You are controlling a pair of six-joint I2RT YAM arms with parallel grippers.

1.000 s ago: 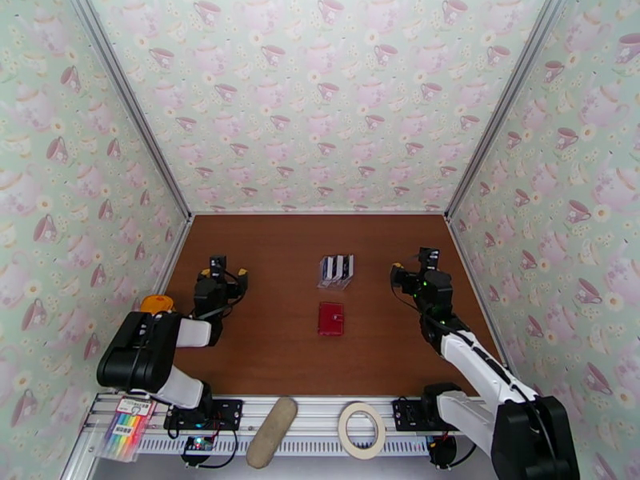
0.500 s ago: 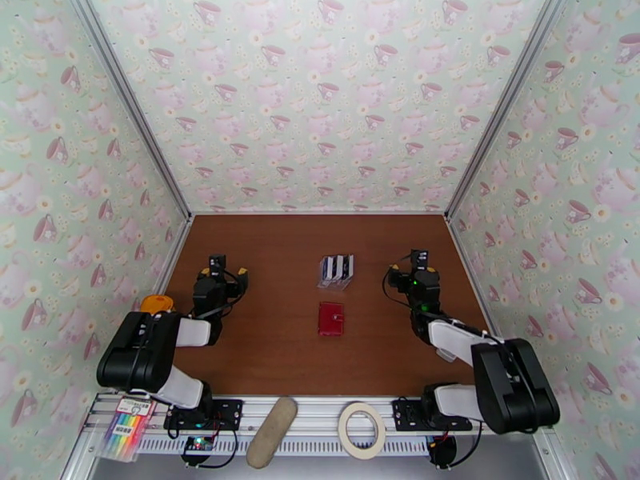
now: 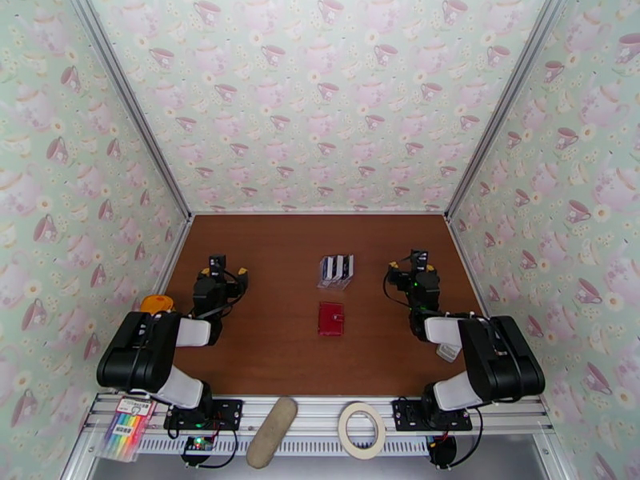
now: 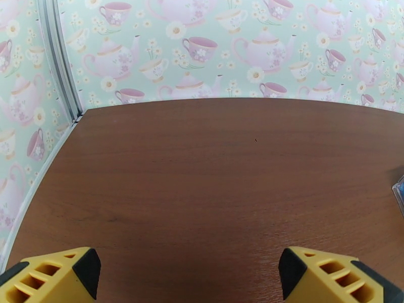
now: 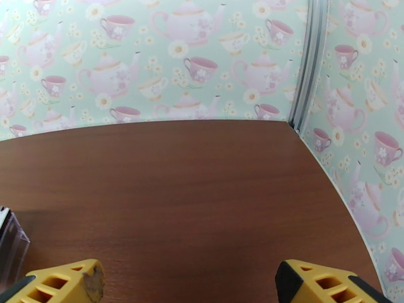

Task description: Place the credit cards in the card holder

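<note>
Left gripper (image 3: 224, 274) and right gripper (image 3: 412, 270) sit low over the brown table (image 3: 272, 346) at opposite sides. Each has its yellow fingers (image 4: 55, 276) spread wide with nothing but bare tabletop between them in the wrist views. Midway between the two arms, the credit cards (image 3: 337, 268) stand in a dark-and-white row inside a clear case (image 3: 337, 285). The red card holder (image 3: 330, 319) lies flat and closed just nearer the arm bases, apart from the cards and well away from either gripper.
</note>
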